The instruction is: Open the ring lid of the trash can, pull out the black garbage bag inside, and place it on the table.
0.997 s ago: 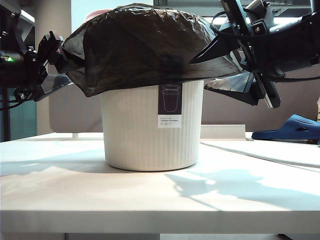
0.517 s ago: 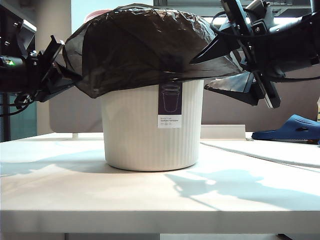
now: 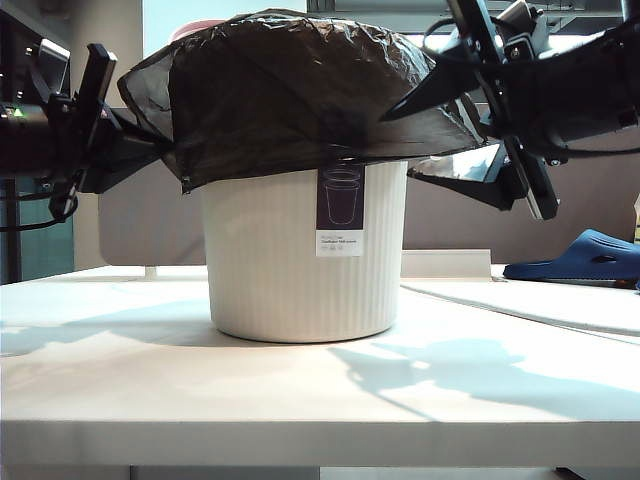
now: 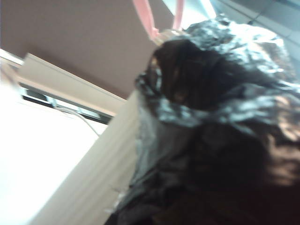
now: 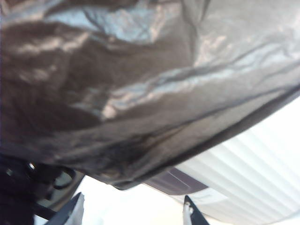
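Exterior view: the cream-white ribbed round plastic trash can [image 3: 300, 255] stands on the wide flat white table [image 3: 300, 400]. Its front bears a dark purple rectangular label [image 3: 340, 212] with a bin drawing; the small print on the white strip below it is too fine to read. The large crinkled glossy black garbage bag [image 3: 290, 95] domes over the can's mouth and hangs past its rim on both sides. A sliver of the pale-pink plastic ring lid [image 3: 195, 30] shows behind the bag's upper left. Left of the can, the left gripper [image 3: 125, 150] has its jaws together, clamped on the bag's hanging edge. Right of the can, the right gripper [image 3: 470, 125] has its jaws spread wide, one above and one below the bag's right edge. A blue slipper [image 3: 585, 257] lies well right of the can.

Left wrist view: the bag [image 4: 215, 122] fills most of the frame, bunched against the can's ribbed wall [image 4: 93, 183]; the pink ring lid [image 4: 147, 21] rises above the can.

Right wrist view: the bag [image 5: 131, 84] drapes over the can [image 5: 253, 173]; the label [image 5: 176, 180] shows partly, unreadable. Two fingertips [image 5: 190, 211] stand apart below.
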